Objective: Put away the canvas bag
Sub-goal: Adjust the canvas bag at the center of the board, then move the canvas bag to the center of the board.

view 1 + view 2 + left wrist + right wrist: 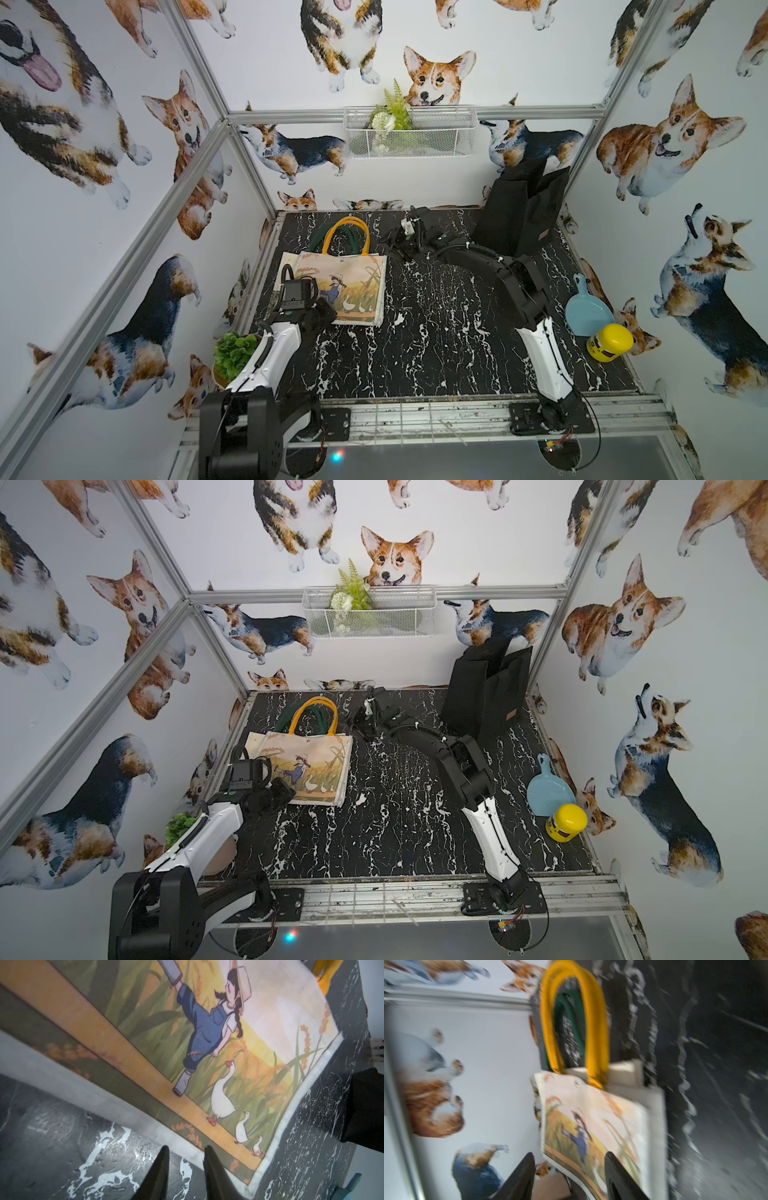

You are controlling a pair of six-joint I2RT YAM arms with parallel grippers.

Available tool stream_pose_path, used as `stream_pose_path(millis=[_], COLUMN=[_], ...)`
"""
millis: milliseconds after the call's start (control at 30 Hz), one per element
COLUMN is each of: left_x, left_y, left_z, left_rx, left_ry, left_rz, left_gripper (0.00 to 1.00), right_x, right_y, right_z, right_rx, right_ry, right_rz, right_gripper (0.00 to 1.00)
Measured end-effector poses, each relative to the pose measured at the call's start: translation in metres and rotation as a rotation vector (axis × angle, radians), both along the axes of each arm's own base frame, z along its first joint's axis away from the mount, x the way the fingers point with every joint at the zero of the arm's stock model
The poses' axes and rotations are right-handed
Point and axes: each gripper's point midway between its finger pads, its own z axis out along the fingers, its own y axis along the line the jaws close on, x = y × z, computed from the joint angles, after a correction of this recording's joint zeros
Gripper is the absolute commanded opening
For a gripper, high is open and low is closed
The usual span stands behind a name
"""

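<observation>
While both arms reach over the black marbled worktop (436, 353), the canvas bag (345, 286) lies flat on its left half, close to the left edge. Its printed side, a girl with geese, faces up, and its yellow and green handles (347, 232) point toward the far edge. Left pincer (186, 1153): jaws a little apart, nothing between them, tips over bare worktop just beside the bag's bottom hem. Right pincer (570, 1157): jaws wider apart and empty, near the bag's mouth on the side away from the left edge; its wrist view is blurred. A black fabric bin (519, 212) stands upright in the far right corner. A blue dustpan (586, 307) and a yellow-lidded jar (609, 343) sit along the right edge. A potted plant (235, 355) occupies the near left corner.
</observation>
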Motion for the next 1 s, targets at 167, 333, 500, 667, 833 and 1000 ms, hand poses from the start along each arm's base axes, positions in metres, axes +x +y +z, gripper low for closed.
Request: stream_pose_path(millis=[167,333,500,667,833,1000], left_x=[0.004,0.014,0.034,0.046,0.054,0.058], left_y=[0.003,0.011,0.015,0.014,0.014,0.015], left_z=[-0.018,-0.037,-0.042,-0.044,-0.043,-0.043], left_rx=[0.011,0.051,0.07,0.064,0.064,0.075], left_ry=[0.044,0.097,0.069,0.038,0.017,0.003], left_rz=[0.008,0.034,0.043,0.046,0.041,0.04], left_gripper=[0.0,0.0,0.0,0.0,0.0,0.0], right_x=[-0.061,-0.103,-0.109,-0.104,-0.095,-0.084], right_y=[-0.038,-0.043,-0.024,0.007,0.036,0.061], right_z=[-0.062,-0.09,-0.091,-0.09,-0.085,-0.081], right_rx=[-0.134,-0.131,-0.052,0.054,0.11,0.124], right_ry=[0.123,0.167,0.119,0.067,0.058,0.058], right_rz=[0.094,0.201,0.269,0.307,0.313,0.296], right_gripper=[0.67,0.69,0.73,0.75,0.75,0.75])
